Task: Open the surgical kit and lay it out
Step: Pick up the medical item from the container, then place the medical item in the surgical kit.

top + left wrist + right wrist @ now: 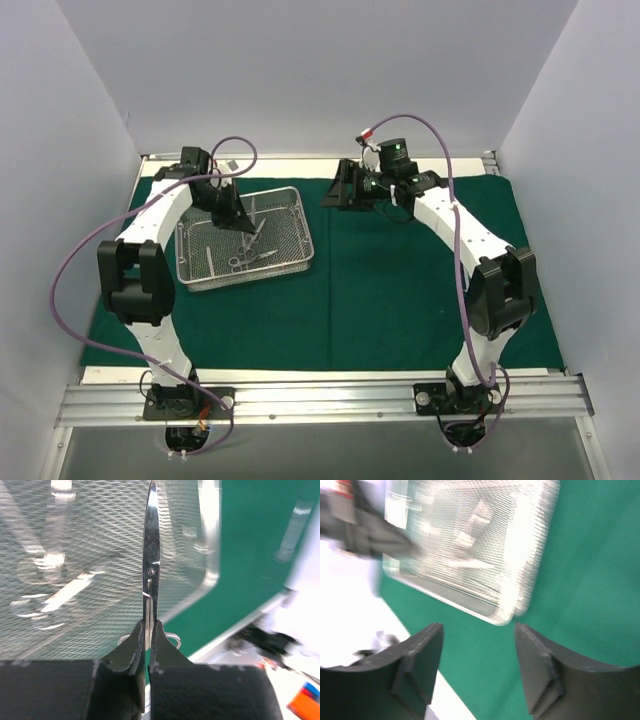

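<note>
The dark green cloth point(400, 290) lies spread flat on the table. The silver wire-mesh tray point(300, 225) stands on its left part. My left gripper point(247, 232) is over the tray, shut on steel scissors point(151, 565) whose blades point away and whose ring handles show behind the fingers point(131, 647). More ring-handled instruments point(248, 259) lie in the tray. My right gripper point(330, 196) is open and empty, well above the cloth point(590, 580) just right of the tray's far corner point(502, 617).
White walls close in the back and both sides. A white strip of table edge point(300, 160) runs behind the cloth. An aluminium rail point(320, 395) crosses the near edge by the arm bases.
</note>
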